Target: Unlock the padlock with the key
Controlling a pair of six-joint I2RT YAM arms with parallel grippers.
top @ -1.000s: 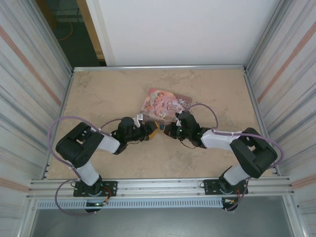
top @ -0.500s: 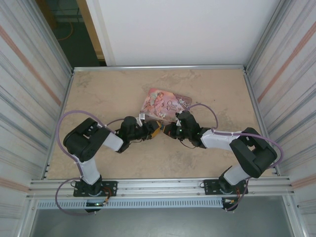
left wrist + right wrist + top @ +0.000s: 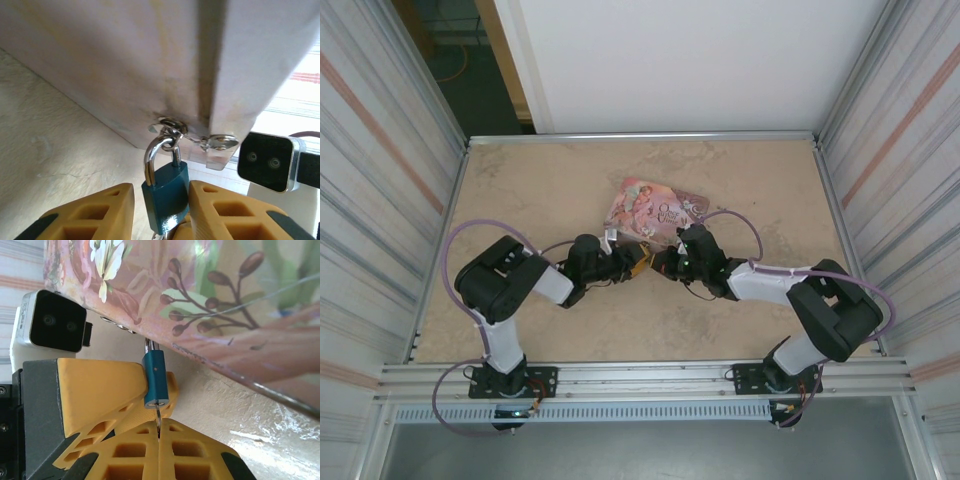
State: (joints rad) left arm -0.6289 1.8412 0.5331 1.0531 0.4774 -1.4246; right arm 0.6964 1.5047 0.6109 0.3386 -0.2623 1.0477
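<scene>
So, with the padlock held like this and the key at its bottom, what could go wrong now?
1. The thin metal key, pinched in the right arm's yellow jaws, could bend if twisted off-axis.
2. The small dark-blue padlock hangs between the left jaws; it may swivel on the pink illustrated tin's hasp.

Beige, marbled tabletop (image 3: 530,190) with a metal rim along its edges. Pink illustrated tin box (image 3: 655,210) lies flat on it, near centre, slightly toward the far side. Both arm bases are bolted at the near edge.
</scene>
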